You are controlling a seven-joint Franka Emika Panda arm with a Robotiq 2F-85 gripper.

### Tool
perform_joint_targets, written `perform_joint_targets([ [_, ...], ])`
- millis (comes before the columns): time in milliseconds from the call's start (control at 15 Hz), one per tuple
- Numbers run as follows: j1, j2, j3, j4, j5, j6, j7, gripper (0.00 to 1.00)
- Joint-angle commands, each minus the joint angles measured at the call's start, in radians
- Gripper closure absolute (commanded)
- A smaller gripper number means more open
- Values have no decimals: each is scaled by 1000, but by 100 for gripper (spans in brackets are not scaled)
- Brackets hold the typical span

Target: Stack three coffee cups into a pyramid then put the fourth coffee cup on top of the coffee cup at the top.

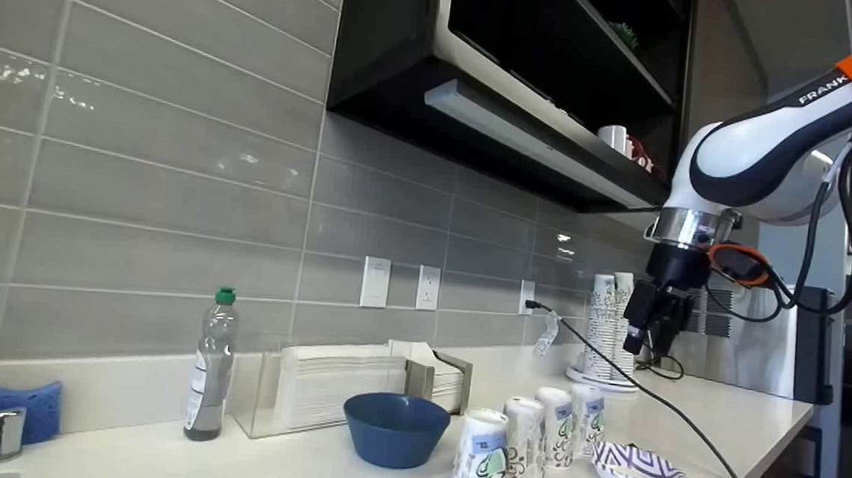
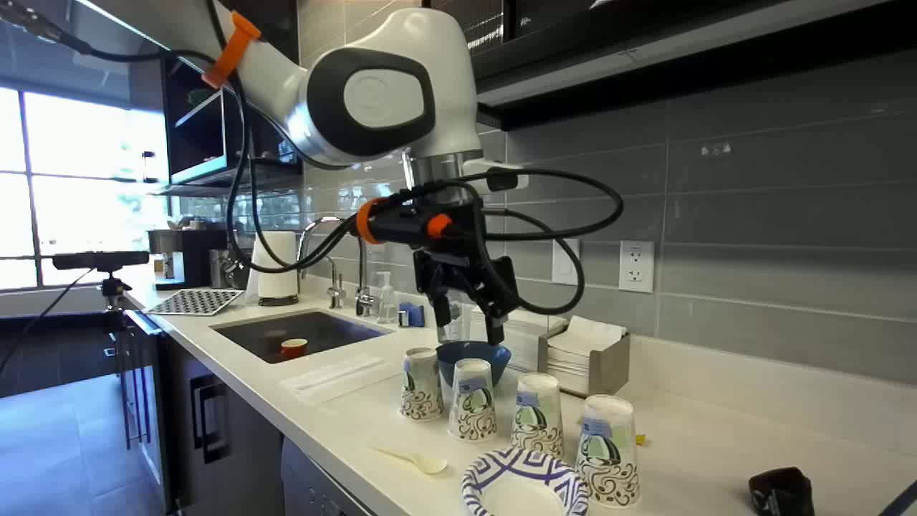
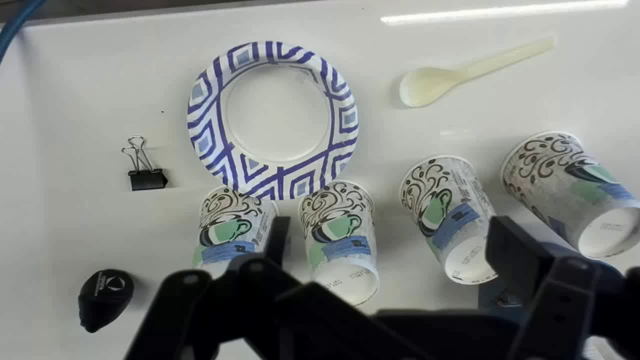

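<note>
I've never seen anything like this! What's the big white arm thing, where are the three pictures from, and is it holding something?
That is a robot arm; the black grabbing part at its end is its gripper. Two pictures were taken from outside the robot. The one looking down comes from a camera on its wrist, so the gripper shows along the bottom. On the counter, four paper coffee cups stand upside down in a row. Near them are a patterned paper bowl, a pale plastic spoon, a black binder clip and a dark-blue bowl. The gripper is up in the air, open, and holds nothing.
</note>
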Motion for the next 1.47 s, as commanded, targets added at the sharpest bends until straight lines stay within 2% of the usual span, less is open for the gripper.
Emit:
perform_joint_targets([
  [0, -18, 2, 17, 2, 10, -3, -7, 0],
  [733, -15, 15, 18, 9, 13, -4, -5, 0],
  [1200, -4, 131, 90, 85, -40, -9, 28, 0],
  [1400, 11, 151, 118, 119, -35, -56, 3, 0],
])
